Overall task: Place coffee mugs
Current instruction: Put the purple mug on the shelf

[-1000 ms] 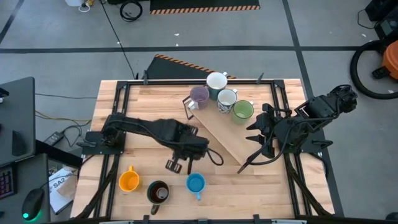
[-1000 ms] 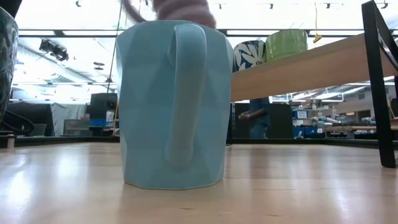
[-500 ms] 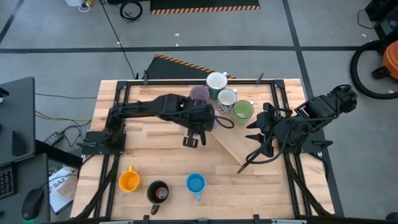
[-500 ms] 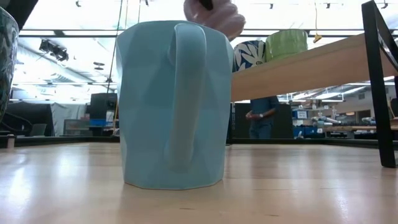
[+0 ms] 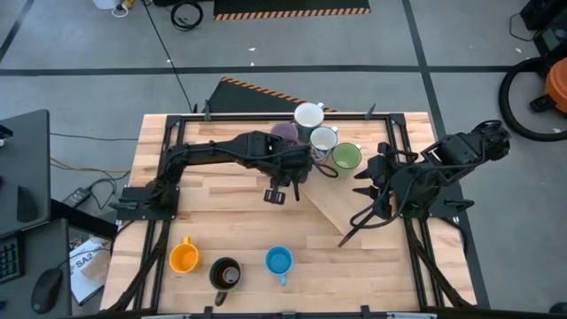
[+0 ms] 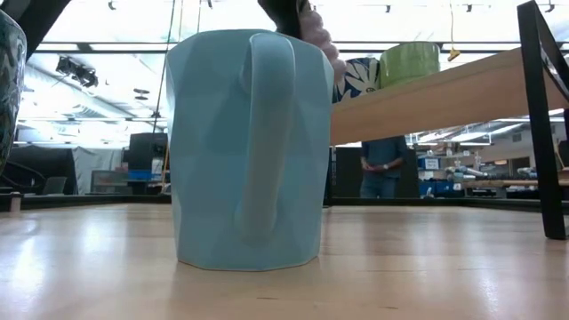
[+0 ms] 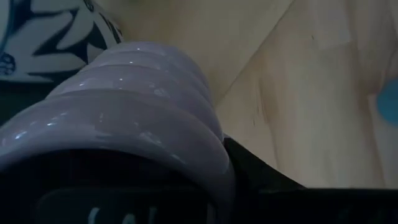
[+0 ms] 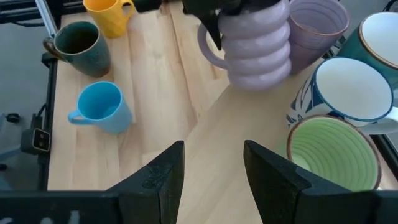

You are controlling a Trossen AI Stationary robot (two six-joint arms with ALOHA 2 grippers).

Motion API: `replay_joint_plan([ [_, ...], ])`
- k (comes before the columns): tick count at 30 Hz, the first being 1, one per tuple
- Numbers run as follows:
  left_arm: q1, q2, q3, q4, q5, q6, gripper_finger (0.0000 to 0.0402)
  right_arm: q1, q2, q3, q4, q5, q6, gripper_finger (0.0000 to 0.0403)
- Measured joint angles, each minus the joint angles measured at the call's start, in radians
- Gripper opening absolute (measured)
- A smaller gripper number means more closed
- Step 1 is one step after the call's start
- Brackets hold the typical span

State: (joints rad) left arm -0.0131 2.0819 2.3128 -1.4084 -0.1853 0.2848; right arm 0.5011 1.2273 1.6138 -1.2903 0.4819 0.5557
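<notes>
My left gripper (image 5: 295, 168) is shut on a ribbed lavender mug (image 8: 258, 46) over the left end of the raised wooden board (image 5: 330, 202). On the board's far end stand a second lavender mug (image 5: 283, 134), a white mug (image 5: 308, 116), a blue-patterned white mug (image 5: 323, 140) and a green mug (image 5: 345, 157). An orange mug (image 5: 183, 257), a dark mug (image 5: 226, 274) and a blue mug (image 5: 279, 260) stand upright near the table's near edge. My right gripper (image 5: 365, 188) waits open at the board's right side, holding nothing. My left gripper holds the ribbed lavender mug by its top rim (image 7: 186, 146), close to the handle (image 8: 208, 40), coming from above and pointing steeply down. One dark finger (image 7: 264, 180) shows outside the wall; the other is hidden by the mug. The mug hangs upright, seemingly clear of the board.
The dark metal frame (image 5: 168, 142) runs along the table's sides. Bare wood (image 5: 213, 213) lies between the board and the three near mugs. In the low view the blue mug (image 6: 249, 147) fills the foreground; a person (image 6: 382, 169) stands in the room far behind.
My left gripper has swung from beside the blue mug toward the table's far edge and right, carrying the ribbed lavender mug to the board's left end by the other lavender mug. It slowed in the last half second. The mug stays upright.
</notes>
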Motion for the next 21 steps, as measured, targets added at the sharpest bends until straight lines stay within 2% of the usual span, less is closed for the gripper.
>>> replay_joint_plan([
  [12, 0.001, 0.008, -0.005, 0.01, -0.001, 0.0, 0.0037, 0.0, -0.004, 0.0, 0.009, 0.009, 0.017, 0.0172],
  [21, 0.025, 0.007, -0.005, 0.01, -0.001, 0.0, 0.0037, 0.016, -0.004, 0.0, 0.01, 0.075, -0.014, 0.0172],
])
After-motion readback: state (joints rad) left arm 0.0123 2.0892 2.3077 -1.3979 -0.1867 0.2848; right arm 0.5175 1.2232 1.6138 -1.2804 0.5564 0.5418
